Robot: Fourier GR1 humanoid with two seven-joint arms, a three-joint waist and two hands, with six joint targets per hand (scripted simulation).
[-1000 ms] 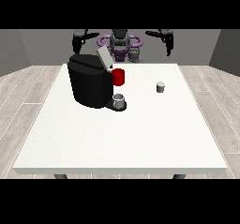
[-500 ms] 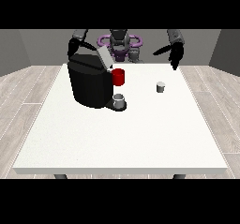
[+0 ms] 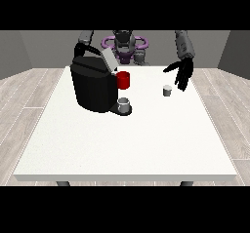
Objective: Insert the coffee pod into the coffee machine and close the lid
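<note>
Hand at the view's right (image 3: 184, 72) hung with fingers spread, holding nothing, just beside and above the coffee pod (image 3: 167, 90) on the desk (image 3: 127, 139), apparently positioned for pickup; coffee machine (image 3: 95, 85) lid stood raised.

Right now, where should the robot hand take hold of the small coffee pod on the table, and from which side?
Probably by its round side wall, coming from above and from the view's right. The coffee pod stands upright and alone on the table, and the open robot hand at the view's right hangs just beside it.
</note>
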